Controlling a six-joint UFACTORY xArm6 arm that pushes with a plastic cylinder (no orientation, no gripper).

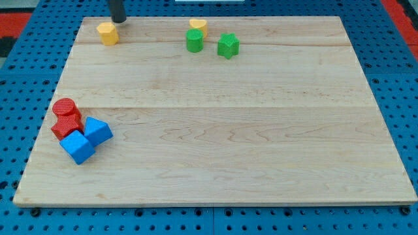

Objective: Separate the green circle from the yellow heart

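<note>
The green circle (194,40) stands near the view's top, just left of centre. The yellow heart (198,27) sits right behind it, touching or nearly touching its upper right side. My tip (118,20) is at the top edge of the board, well to the left of both, just above and right of a yellow block (108,32). The rod runs out of the view's top.
A green star (228,45) lies just right of the green circle. At the left edge, a red circle (66,108), a red star (66,125) and two blue blocks (97,130), (78,147) cluster together. The wooden board (228,130) lies on a blue pegboard.
</note>
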